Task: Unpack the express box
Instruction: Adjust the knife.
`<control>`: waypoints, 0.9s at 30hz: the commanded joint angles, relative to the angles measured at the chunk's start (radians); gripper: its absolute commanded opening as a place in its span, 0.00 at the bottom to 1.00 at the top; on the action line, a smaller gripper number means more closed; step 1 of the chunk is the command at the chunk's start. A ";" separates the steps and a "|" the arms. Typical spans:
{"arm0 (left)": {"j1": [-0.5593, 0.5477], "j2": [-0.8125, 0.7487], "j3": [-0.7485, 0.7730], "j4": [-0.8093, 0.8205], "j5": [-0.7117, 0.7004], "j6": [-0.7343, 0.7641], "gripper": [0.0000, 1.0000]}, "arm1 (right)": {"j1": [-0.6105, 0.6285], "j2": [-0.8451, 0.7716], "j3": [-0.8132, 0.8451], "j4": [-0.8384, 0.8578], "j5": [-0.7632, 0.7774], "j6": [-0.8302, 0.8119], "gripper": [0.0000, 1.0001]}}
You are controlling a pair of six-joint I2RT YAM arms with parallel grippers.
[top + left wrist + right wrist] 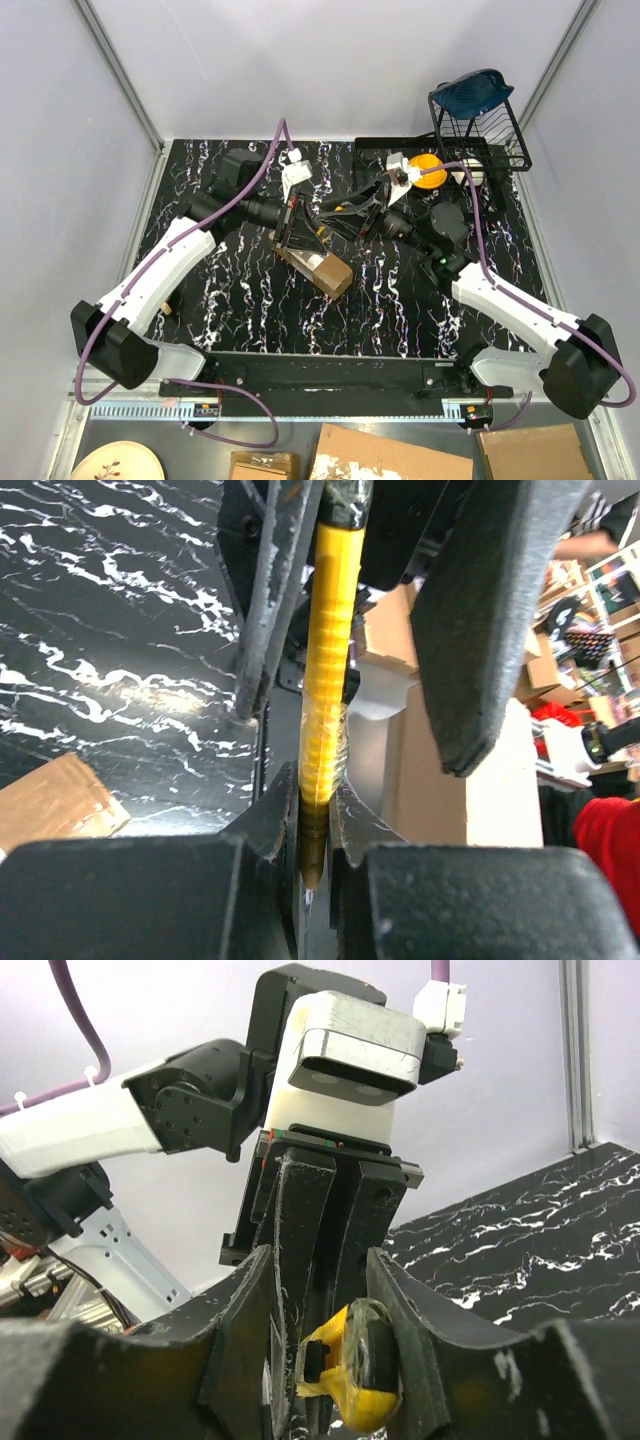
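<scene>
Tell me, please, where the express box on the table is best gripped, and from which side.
Probably grip the express box across its narrow width, near the lower-right end, coming from above. It lies flat and slanted on the table, long sides exposed; its upper-left end is crowded by the left gripper, shut on the knife.

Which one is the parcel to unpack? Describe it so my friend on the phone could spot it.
Start with the black, white-veined table filling the overhead view. Near its middle lies the express box, a small oblong brown carton set at an angle. It is the only cardboard on the table; the bigger flat cardboard pieces lie off it, past the near edge.
</scene>
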 commanded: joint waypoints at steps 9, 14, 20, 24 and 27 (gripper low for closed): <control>0.038 -0.001 -0.025 0.333 0.004 -0.322 0.00 | -0.004 0.137 -0.067 0.466 0.008 0.234 0.38; 0.040 0.007 -0.034 0.352 -0.007 -0.326 0.00 | -0.004 0.159 -0.049 0.479 -0.006 0.247 0.12; 0.038 0.007 -0.065 0.359 -0.011 -0.316 0.00 | -0.003 0.147 -0.044 0.462 -0.003 0.226 0.13; 0.038 0.002 -0.077 0.358 0.001 -0.317 0.00 | -0.004 0.147 -0.001 0.425 -0.031 0.189 0.00; 0.046 -0.002 -0.070 0.352 0.018 -0.308 0.31 | -0.004 0.164 0.028 0.411 -0.069 0.182 0.00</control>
